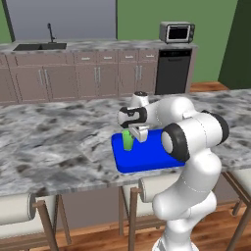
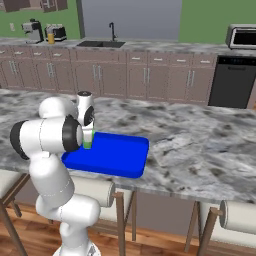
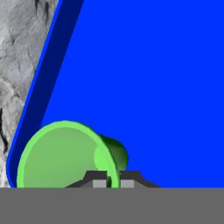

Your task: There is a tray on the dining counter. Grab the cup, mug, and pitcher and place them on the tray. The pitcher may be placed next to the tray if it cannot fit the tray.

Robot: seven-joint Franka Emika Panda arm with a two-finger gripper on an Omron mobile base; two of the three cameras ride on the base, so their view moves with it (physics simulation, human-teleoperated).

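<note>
From the left base view, the dining counter [image 1: 59, 142] stretches wide, the tray [image 1: 147, 157] near its front edge. The gripper [image 1: 133, 135] pinches the cup [image 1: 128, 140] by its rim, over the tray's left part. Lowering straight down should seat it flat.

The right base view shows bare tray [image 2: 117, 152] to the right of the cup [image 2: 87, 142].

In the hand view, the cup [image 3: 65, 153] hangs near the tray's rim [image 3: 39, 96]; nudging inward would be safer before letting go.

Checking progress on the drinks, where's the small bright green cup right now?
The small bright green cup is pinched by its rim in the gripper, over the flat blue tray near its left edge in the left base view.
</note>
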